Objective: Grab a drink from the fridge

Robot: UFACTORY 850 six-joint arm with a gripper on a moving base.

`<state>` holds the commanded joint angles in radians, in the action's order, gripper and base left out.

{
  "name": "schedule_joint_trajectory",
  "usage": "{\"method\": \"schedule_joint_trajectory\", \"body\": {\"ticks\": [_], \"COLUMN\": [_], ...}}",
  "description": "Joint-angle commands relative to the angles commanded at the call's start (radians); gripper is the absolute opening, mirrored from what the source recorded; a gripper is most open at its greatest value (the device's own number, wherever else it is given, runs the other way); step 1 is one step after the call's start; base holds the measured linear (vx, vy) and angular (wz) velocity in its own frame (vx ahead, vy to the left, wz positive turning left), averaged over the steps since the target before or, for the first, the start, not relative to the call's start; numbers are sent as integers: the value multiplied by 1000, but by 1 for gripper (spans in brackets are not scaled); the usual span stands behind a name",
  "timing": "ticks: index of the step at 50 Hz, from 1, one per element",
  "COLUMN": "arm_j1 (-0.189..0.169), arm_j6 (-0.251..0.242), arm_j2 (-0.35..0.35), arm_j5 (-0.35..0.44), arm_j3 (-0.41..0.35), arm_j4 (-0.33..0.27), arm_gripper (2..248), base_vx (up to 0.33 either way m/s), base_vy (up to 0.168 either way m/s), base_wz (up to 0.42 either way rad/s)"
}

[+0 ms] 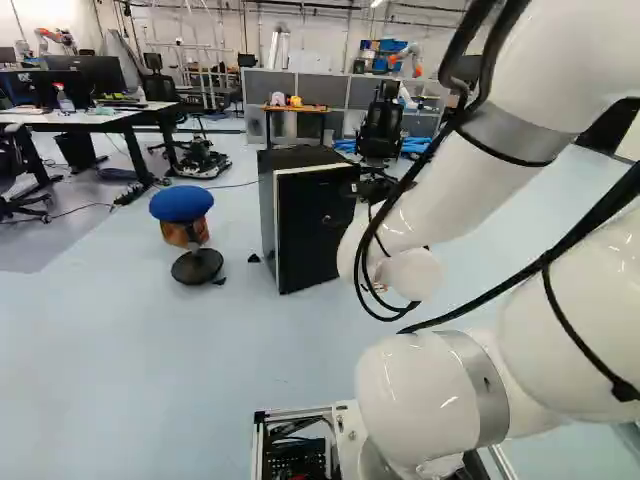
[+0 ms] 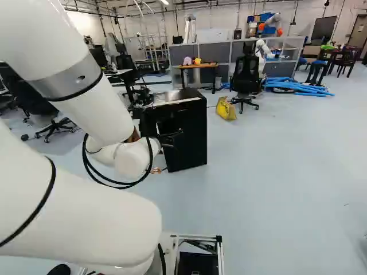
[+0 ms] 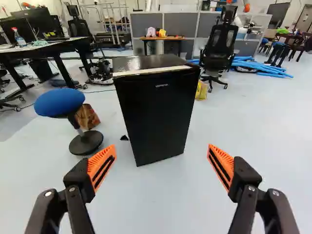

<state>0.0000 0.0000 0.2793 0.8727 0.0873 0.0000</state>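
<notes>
"So, left to right across the left base view, what have we got?"

"A stool with a round blue seat (image 1: 181, 203), then the boxy black fridge (image 1: 318, 225) on the floor, past it the black mesh-backed office chair (image 1: 380, 125), and the white, glossy arm (image 1: 440, 170) reaching in beside the fridge."

"And the drink?"

"Out of sight. I'd guess it's inside, behind the flat black door (image 3: 157, 114), which looks closed."

"How does the tool (image 3: 162, 146) stand?"

"Fingers spread wide, nothing pinched between the orange pads (image 3: 102, 167); the fridge is ahead of them."

"Where would you take hold?"

"No handle that I can make out. The door looks stiff and smooth, so squeezing its face would only slip. I'd hook a finger behind the free edge, once we know which side hinges, and pull steadily; a seal may resist, then give suddenly. The cabinet's probably fairly heavy, though a hard tug could skid it."

"Then the drink itself?"

"Can or bottle, I can't tell. Likely cold, perhaps damp and slippery, soft-walled too. Grip it around the middle, firmly enough to lift without denting."
</notes>
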Motion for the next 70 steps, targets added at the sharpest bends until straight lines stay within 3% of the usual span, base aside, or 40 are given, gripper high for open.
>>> {"method": "schedule_joint_trajectory", "body": {"ticks": [41, 70], "arm_j1": [0, 0], "arm_j6": [0, 0], "arm_j2": [0, 0], "arm_j5": [0, 0], "arm_j3": [0, 0], "arm_j4": [0, 0], "arm_gripper": [247, 247], "base_vx": [133, 107], "base_vy": [1, 35], "base_wz": [-2, 172]}}
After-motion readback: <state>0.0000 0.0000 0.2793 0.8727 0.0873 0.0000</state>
